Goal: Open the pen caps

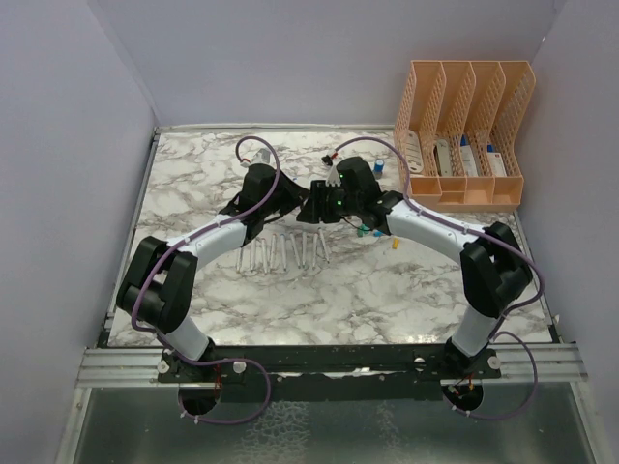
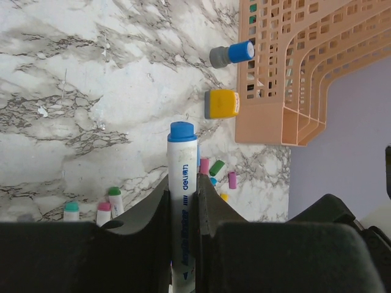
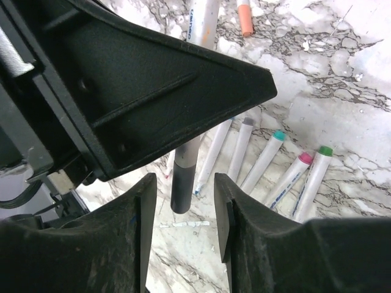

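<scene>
while left jaws clench it, white pen (image 2: 181, 201) with blue cap (image 2: 181, 131); right jaws parted

pen (image 2: 181, 152) lower barrel is being covered by left gripper (image 2: 182, 186) | grey-ended barrel (image 3: 182, 183) top is being masked by same gripper | loose caps (image 1: 363, 232) are being shown too small to count

You have one blue cap (image 2: 181, 131) seated on the far end of a white pen (image 2: 181, 183). Three more caps sit on pens (image 3: 263, 162) lying side by side: a teal cap (image 3: 278, 135), a pink cap (image 3: 305, 159) and a green cap (image 3: 325, 151). Loose caps lie clustered close together on the marble: a pink loose cap (image 2: 204, 165), a green loose cap (image 2: 217, 168), a second pink one (image 2: 232, 179) and a yellow loose cap (image 2: 224, 196).
</scene>
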Action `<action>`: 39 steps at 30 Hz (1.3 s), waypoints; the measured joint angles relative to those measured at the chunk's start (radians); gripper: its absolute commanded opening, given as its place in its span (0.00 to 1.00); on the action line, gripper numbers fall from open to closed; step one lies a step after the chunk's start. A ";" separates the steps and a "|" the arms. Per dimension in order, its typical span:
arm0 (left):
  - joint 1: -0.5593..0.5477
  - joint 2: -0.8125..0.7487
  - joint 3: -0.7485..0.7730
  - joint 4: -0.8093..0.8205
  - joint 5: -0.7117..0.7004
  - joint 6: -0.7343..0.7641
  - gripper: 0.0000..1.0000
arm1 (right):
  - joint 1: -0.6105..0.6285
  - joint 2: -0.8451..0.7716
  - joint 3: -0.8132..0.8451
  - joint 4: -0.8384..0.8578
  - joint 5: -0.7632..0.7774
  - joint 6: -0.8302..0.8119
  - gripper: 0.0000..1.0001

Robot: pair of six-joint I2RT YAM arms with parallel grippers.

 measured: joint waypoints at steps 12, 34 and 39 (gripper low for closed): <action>-0.017 0.000 0.004 0.000 -0.003 0.000 0.00 | 0.000 0.034 0.016 -0.010 -0.022 -0.001 0.01; 0.076 0.238 0.363 -0.112 -0.066 0.133 0.00 | 0.005 -0.211 -0.235 -0.181 0.047 -0.029 0.01; 0.062 0.196 0.266 -0.120 -0.011 0.142 0.00 | -0.007 -0.159 -0.143 -0.288 0.256 -0.101 0.01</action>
